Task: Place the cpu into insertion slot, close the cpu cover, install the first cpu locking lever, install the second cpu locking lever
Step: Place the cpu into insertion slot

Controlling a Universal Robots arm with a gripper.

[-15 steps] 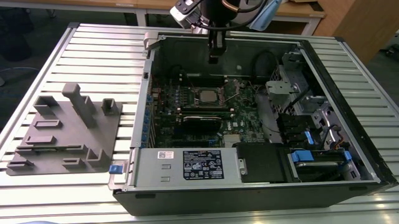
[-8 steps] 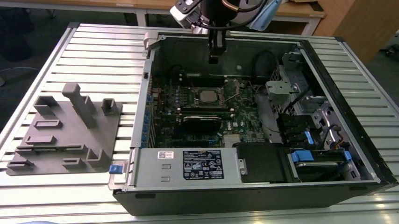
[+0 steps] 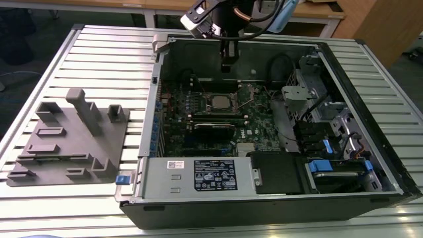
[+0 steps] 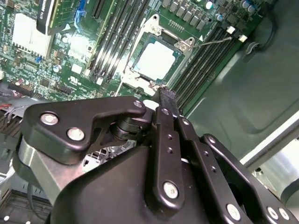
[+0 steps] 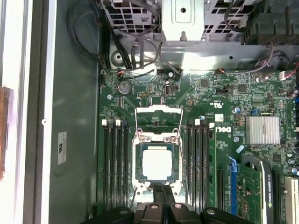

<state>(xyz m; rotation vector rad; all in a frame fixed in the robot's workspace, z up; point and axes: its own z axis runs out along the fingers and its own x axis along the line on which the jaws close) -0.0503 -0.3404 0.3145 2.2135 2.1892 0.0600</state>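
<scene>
The one cpu (image 5: 157, 162) lies flat in the one insertion slot (image 5: 138, 140), so I think it is already in place. Two thin locking levers (image 4: 212, 42) stick out loose beside it, so nothing is locked yet. The one end effector (image 5: 161, 190) hangs by the slot's edge. It is pinched closed and holds nothing, maybe to push thin parts. All of it sits in one open computer case (image 3: 264, 198) on the tabletop (image 3: 99, 54).

Exterior view: the light is even, bright and overhead. The slatted table (image 3: 99, 54) reflects pale at the exterior view's left. The computer case (image 3: 198, 62) is in shadow along its inner wall at upper centre. In both wrist views the chip (image 4: 156, 60) (image 5: 157, 162) and the heat sink (image 4: 30, 32) (image 5: 263, 129) glare near white, and their surface detail is washed out.
</scene>
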